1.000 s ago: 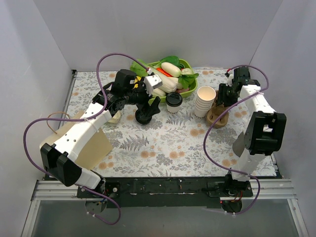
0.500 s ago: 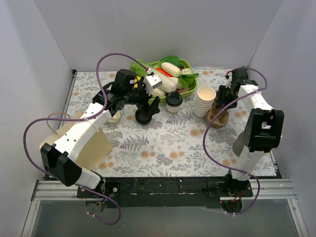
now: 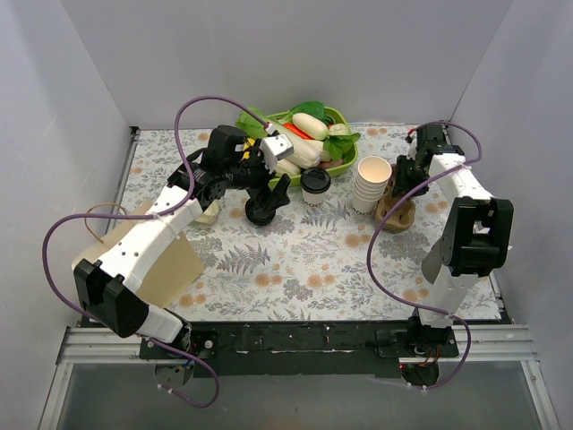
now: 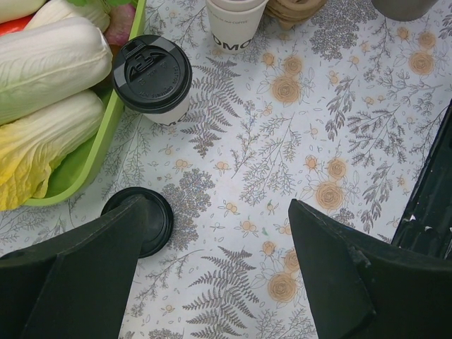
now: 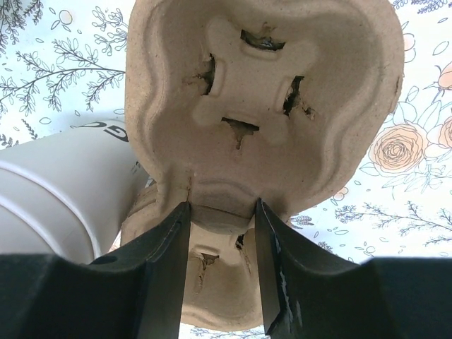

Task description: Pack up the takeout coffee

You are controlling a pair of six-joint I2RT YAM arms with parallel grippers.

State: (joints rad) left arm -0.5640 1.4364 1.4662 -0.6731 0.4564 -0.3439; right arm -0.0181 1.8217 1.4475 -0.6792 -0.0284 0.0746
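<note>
Nearest, well off the near-left side of the green tray (image 4: 78,180), a brown paper bag (image 3: 175,260) lies under the left arm. Closer to the tray, the left gripper (image 4: 219,233) hangs with its jaws spread wide (nothing between them), one finger overlapping the loose black lids (image 4: 140,220) just off the tray's near edge. The takeout coffee (image 4: 152,76) stands upright against that same edge. To the tray's near-right, beside a stack of lidless cups (image 3: 371,184), the right gripper (image 5: 220,212) pinches the waist of a pulp cup carrier (image 5: 261,106).
</note>
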